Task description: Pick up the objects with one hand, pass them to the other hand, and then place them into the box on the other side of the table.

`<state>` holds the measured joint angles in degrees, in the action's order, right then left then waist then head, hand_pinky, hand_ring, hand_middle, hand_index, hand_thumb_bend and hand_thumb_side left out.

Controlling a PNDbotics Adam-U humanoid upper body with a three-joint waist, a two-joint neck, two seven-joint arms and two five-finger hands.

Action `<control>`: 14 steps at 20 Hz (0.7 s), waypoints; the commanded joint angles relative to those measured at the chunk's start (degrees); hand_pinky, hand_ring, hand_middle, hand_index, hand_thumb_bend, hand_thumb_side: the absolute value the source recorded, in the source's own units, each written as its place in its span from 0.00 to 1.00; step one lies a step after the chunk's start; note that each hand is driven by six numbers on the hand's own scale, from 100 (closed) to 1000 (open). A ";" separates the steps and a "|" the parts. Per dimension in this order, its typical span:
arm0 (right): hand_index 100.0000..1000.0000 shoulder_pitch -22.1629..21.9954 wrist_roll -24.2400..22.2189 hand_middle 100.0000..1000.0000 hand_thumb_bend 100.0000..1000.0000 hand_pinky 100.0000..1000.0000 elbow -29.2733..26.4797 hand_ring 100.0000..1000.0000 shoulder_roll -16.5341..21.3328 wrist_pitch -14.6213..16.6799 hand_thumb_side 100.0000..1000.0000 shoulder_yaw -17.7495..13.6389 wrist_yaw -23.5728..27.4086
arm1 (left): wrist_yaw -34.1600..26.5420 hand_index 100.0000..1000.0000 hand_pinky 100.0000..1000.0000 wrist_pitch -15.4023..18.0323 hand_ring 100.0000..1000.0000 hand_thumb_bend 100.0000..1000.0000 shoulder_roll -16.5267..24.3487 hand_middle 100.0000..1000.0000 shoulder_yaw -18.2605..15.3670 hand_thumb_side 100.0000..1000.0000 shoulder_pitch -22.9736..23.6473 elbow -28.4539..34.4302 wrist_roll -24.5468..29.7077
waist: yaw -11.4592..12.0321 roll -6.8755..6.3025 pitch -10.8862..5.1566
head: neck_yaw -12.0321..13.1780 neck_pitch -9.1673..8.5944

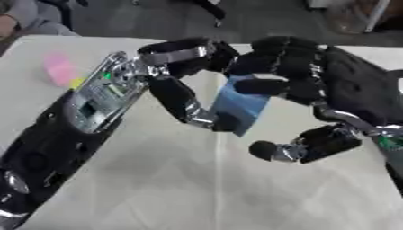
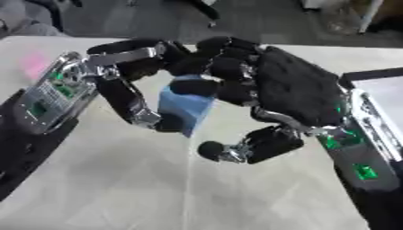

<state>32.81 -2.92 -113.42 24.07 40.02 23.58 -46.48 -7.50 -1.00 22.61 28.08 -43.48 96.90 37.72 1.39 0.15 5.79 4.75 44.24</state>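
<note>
Black left hand (image 1: 185,67): reaching in from the left side, its fingers curling over the top of a blue block (image 1: 240,108) while its thumb is pressing against the block's lower left edge, so it is pinching the block.
Black right hand (image 2: 295,90): coming in from the right side, its fingers (image 1: 271,85) curling onto the upper right part of the same block; its thumb (image 2: 236,150) is sticking out below and is lying apart from the block.
Blue block: hanging above the tabletop between the two hands, tilting slightly, with both hands touching it at once.
White table (image 1: 197,188): lying under both hands, covered with a pale, creased cloth.
Pink object (image 1: 59,69): sitting on the table near its far left edge, well apart from the hands, its shape too blurred to name.
Dark-edged box (image 2: 382,90): showing at the right edge of the right eye view, beside the right forearm, with a pale inside.
</note>
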 commanded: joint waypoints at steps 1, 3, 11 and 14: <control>0.91 1.28 1.23 0.84 0.30 0.83 -1.17 0.80 0.74 -0.34 0.29 -0.07 -2.03 | -0.89 0.51 0.73 -0.69 0.58 0.40 0.11 0.48 0.60 0.27 -1.61 0.54 0.57 | -0.08 -0.25 -1.04 | -0.22 -0.12; 0.91 1.42 1.95 0.84 0.29 0.82 -1.17 0.79 0.69 -0.54 0.28 0.20 -3.16 | -1.20 0.51 0.73 -1.04 0.58 0.39 -0.01 0.48 1.19 0.26 -1.93 0.49 1.03 | -0.10 -0.28 -1.01 | -0.23 -0.12; 0.89 1.58 3.36 0.81 0.23 0.78 -1.17 0.76 0.64 -0.88 0.22 0.91 -5.25 | -1.96 0.52 0.73 -2.08 0.58 0.39 -0.38 0.48 2.60 0.26 -2.89 0.47 2.16 | -0.14 -0.32 -0.97 | -0.21 -0.12; 0.87 1.58 2.88 0.79 0.20 0.77 -1.17 0.75 0.67 -0.62 0.19 1.13 -5.46 | -2.02 0.52 0.73 -2.22 0.59 0.39 -0.48 0.48 2.74 0.26 -3.19 0.63 2.45 | -0.16 -0.31 -1.02 | -0.19 -0.12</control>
<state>33.26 -0.07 -113.74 24.07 39.47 25.42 -51.46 -9.02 -3.14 22.39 30.36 -45.54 96.82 39.84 1.25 0.15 5.79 4.58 44.24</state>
